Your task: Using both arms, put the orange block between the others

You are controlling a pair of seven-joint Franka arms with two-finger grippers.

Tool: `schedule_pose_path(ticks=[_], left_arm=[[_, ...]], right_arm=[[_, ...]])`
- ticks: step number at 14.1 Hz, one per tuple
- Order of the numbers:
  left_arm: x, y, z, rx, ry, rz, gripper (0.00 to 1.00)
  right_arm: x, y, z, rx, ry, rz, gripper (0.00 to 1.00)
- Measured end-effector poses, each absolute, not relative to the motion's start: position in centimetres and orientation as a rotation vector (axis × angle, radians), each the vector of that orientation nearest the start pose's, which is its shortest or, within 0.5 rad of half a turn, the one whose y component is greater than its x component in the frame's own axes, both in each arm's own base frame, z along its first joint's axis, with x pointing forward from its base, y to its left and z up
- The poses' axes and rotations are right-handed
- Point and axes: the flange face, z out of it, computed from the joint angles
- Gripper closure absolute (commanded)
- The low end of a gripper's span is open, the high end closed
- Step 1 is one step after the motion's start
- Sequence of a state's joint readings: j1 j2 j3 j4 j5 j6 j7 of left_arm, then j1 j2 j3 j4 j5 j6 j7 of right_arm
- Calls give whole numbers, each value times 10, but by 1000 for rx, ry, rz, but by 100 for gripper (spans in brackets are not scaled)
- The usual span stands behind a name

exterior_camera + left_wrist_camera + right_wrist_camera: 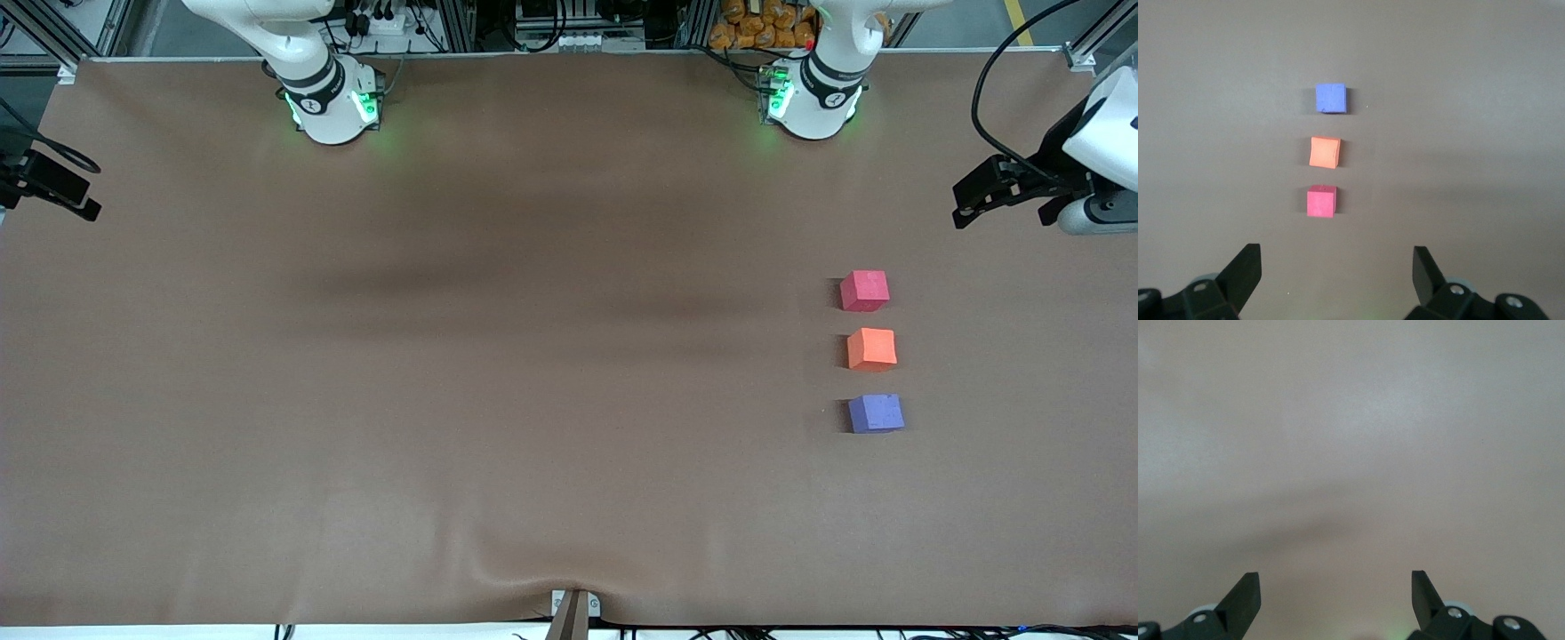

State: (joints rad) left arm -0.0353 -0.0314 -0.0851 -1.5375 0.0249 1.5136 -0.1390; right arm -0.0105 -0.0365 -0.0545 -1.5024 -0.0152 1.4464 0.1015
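- A wide bench (444, 356) covered in plain brown sheeting filled the front view, its cover faintly rippled, with metal framing and cables along the edge where the two arm bases stood.
- Three small matte cubes sat in one straight row toward the left arm's end of the bench, the row running from the robots' side toward the front camera.
- The orange block (871, 348) lay in the middle of that row, flat on the bench, apart from both neighbours with a small gap on each side.
- The pinkish-red cube (864, 291) was the one farther from the front camera; the purple cube (876, 413) was the nearer one.
- As a cube, the orange block had no long axis; its sides sat roughly square to the row, perhaps turned very slightly.
- The left pincer (1337, 267) hung above bare bench beside the pinkish-red end of the row, fingers spread wide and holding nothing.
- In the front view the left arm was cut off at the picture's edge, only its dark hand and part of the white arm showing.
- The right pincer (1336, 587) was also spread wide and empty, over plain bench with no cube in its wrist view.
- In the front view the right arm's hand was mostly cut off at the edge, so its exact spot was hard to make out.
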Motion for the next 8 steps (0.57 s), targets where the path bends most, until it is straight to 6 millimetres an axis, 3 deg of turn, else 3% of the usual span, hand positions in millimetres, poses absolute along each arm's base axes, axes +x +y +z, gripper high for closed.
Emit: schedule_pose_path(ticks=[5,8], left_arm=[[502,-61,655,-3108,-16,-31,0],[498,-54,664,-3109,18,-59,0]], right_arm=[[529,-37,665,-3144,264,32,0],[529,-37,665,-3144,264,32,0]])
